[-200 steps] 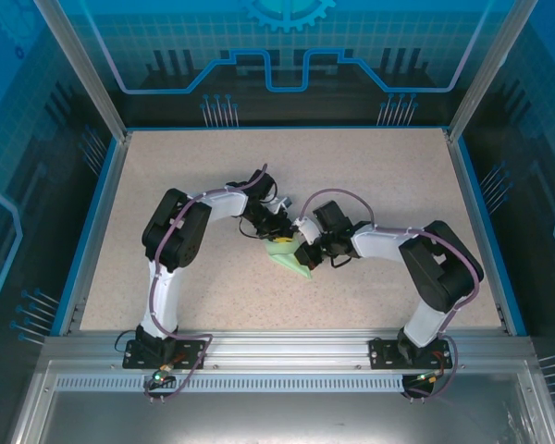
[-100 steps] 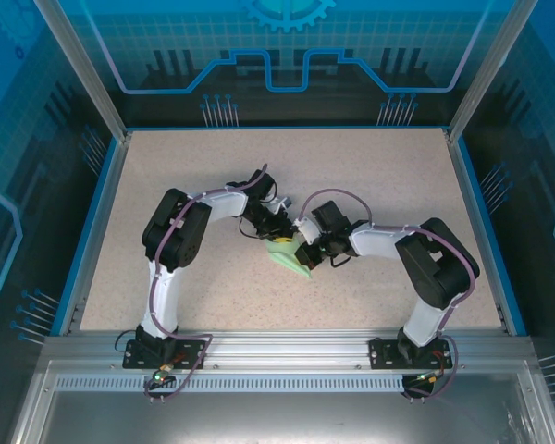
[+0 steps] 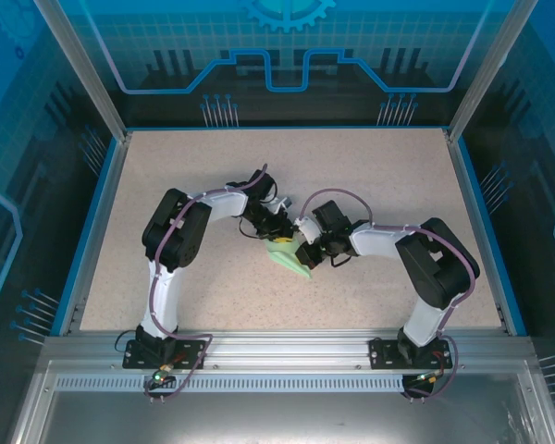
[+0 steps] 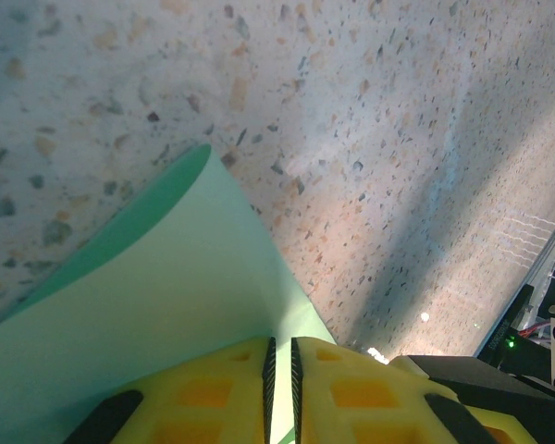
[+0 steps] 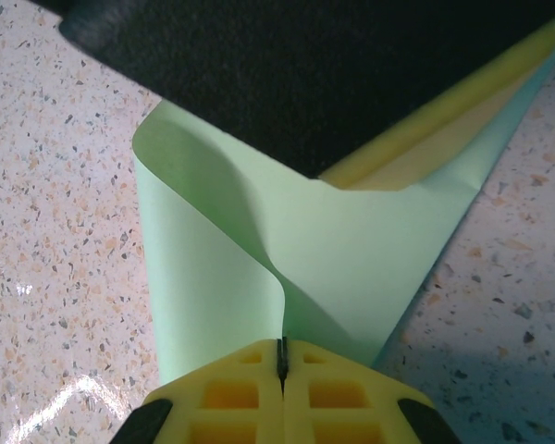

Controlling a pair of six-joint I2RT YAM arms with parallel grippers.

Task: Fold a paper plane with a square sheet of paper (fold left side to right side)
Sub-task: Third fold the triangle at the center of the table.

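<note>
The square sheet of paper (image 3: 289, 258) is pale mint green and lies bent and partly folded at the middle of the table, with both grippers meeting over it. My left gripper (image 3: 277, 237) comes in from the upper left. In the left wrist view its yellow fingers (image 4: 213, 393) stand almost together at the gripper (image 4: 280, 375), with the paper (image 4: 166, 287) pinched in the thin gap. My right gripper (image 3: 304, 252) comes in from the right. In the right wrist view this gripper (image 5: 281, 356) is shut on a raised curl of the paper (image 5: 351, 259). The left gripper's dark body (image 5: 333, 74) hangs over the sheet's far part.
The speckled beige tabletop (image 3: 166, 176) is bounded by blue rails (image 3: 91, 231) on the sides and back and by an aluminium frame (image 3: 287, 347) at the near edge. Both arm bases are bolted to that frame.
The right arm's elbow has shifted slightly left toward the centre. Both grippers stay closed on the paper, which has barely moved.
</note>
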